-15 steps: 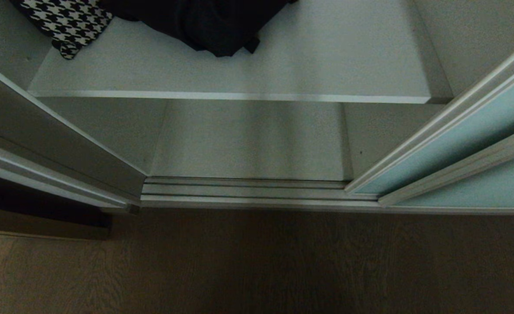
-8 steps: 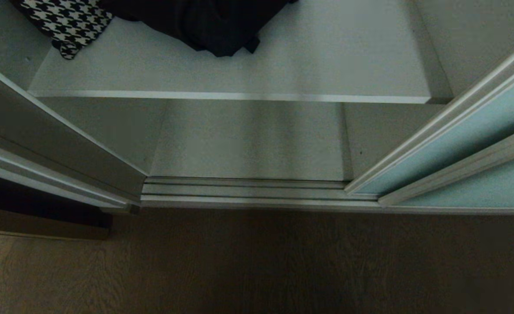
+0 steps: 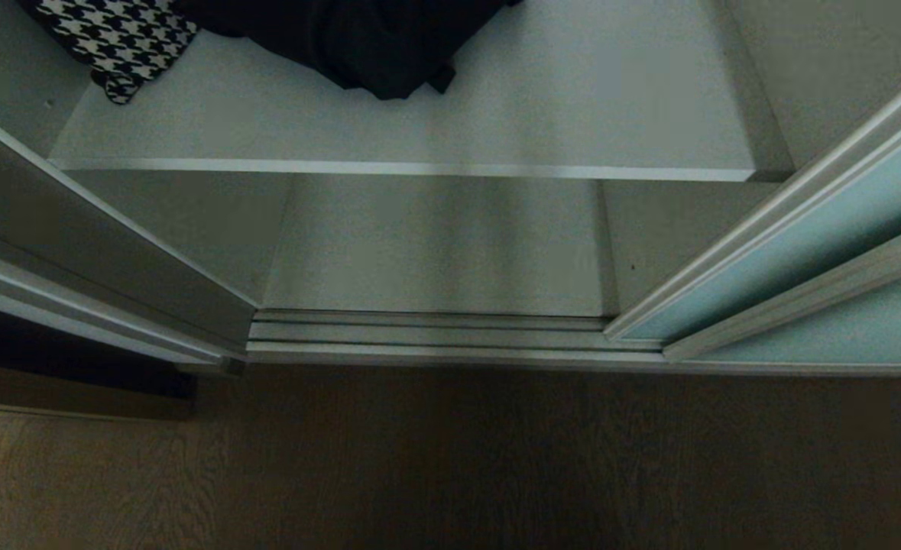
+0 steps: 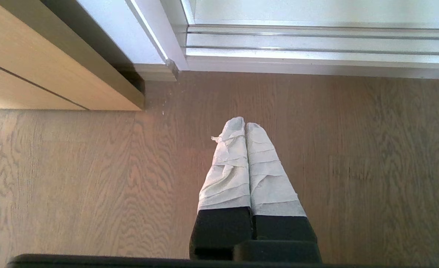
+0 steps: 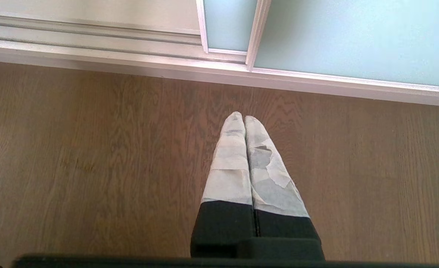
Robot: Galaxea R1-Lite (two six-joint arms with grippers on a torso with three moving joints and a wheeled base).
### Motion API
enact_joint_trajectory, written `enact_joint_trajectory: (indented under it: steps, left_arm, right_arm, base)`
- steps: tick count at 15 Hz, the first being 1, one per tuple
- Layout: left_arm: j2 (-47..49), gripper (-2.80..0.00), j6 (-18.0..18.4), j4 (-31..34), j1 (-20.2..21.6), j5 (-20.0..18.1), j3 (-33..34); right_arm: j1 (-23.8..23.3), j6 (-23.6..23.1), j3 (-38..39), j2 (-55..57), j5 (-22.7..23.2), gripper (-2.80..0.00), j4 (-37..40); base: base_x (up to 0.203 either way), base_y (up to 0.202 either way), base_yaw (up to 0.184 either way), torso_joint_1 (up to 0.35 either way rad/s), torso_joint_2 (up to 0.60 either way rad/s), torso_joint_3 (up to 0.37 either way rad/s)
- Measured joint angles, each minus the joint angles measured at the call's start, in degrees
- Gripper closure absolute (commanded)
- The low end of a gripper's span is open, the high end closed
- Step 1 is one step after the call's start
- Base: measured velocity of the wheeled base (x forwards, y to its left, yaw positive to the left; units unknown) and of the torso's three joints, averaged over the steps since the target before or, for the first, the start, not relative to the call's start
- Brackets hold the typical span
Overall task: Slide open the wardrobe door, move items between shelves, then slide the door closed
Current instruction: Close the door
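The sliding wardrobe door of frosted blue-green glass stands slid to the right, so the wardrobe is open; its bottom corner shows in the right wrist view. A black garment lies at the back of the upper shelf. The lower shelf beneath it is bare. Neither arm shows in the head view. My left gripper hangs shut over the wood floor near the door track. My right gripper hangs shut and empty over the floor before the door.
A black-and-white houndstooth cloth lies at the left of the upper shelf. The wardrobe's left side panel stands at the left. A beige wooden cabinet stands beside it. Brown wood-grain floor lies in front.
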Motion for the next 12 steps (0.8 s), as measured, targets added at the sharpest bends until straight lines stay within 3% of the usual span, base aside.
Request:
enact_joint_trajectory:
  steps: [12]
  left_arm:
    - [0.02, 0.00, -0.20, -0.02, 0.00, -0.02, 0.00]
  right_arm:
    - [0.00, 0.00, 0.00, 0.00, -0.02, 0.00, 0.00]
  base:
    - [0.000, 0.000, 0.000, 0.000, 0.00, 0.000]
